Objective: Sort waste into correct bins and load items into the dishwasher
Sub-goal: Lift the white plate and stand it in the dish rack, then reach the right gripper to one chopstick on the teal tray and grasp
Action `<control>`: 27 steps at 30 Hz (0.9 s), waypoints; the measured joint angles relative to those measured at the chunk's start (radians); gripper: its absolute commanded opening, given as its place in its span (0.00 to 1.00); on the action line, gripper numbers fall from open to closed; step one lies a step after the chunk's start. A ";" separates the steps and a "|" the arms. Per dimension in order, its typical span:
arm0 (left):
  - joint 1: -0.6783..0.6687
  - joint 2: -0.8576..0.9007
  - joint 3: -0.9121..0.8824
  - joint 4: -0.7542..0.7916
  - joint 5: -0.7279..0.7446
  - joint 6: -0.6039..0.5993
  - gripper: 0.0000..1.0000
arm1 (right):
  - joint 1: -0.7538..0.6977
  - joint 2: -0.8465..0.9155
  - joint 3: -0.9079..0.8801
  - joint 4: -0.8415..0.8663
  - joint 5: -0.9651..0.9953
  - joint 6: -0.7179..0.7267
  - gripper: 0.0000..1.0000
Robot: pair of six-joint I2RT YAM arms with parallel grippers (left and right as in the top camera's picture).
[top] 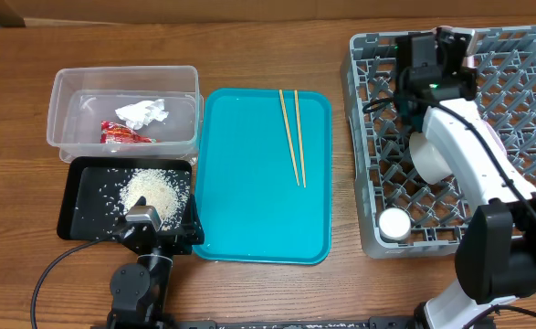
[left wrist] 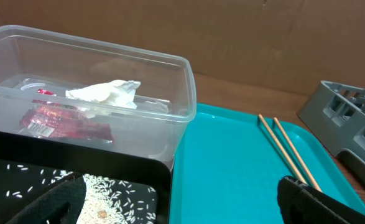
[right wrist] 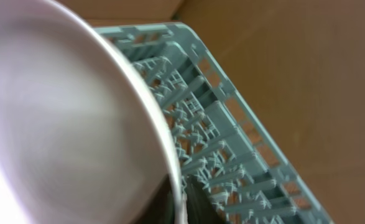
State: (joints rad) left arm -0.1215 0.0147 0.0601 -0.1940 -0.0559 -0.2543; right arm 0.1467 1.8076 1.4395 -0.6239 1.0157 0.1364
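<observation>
We judge little left: the dish rack [top: 357, 91] at right holds a bowl [top: 429, 157] and cup [top: 395, 224], the clear tub [top: 62, 110] at upper left the tissue [top: 142, 112] and wrapper [top: 123, 135], the black tray [top: 68, 219] the rice [top: 153, 190]; only the chopsticks [top: 293, 137] wait on the teal tray [top: 249, 201]. Our left hand [left wrist: 181, 193] gapes empty; the right hand [top: 446, 38], a pale dish [right wrist: 58, 124] close before it, we cannot tell.
</observation>
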 measured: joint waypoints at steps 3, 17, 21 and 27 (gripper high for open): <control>0.000 0.000 0.000 0.000 0.000 0.000 1.00 | 0.033 0.000 0.000 0.008 0.012 -0.019 0.57; 0.000 0.000 0.000 0.000 0.000 0.000 1.00 | 0.406 -0.117 0.001 -0.133 -0.479 -0.009 0.65; 0.000 0.000 0.000 0.000 0.000 0.000 1.00 | 0.454 -0.101 0.001 -0.131 -0.742 0.063 0.61; 0.000 0.000 0.000 0.000 0.000 0.000 1.00 | 0.448 0.039 0.001 -0.046 -0.873 0.124 0.57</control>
State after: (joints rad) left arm -0.1215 0.0151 0.0601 -0.1940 -0.0559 -0.2543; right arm 0.5949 1.8462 1.4403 -0.6697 0.1429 0.2604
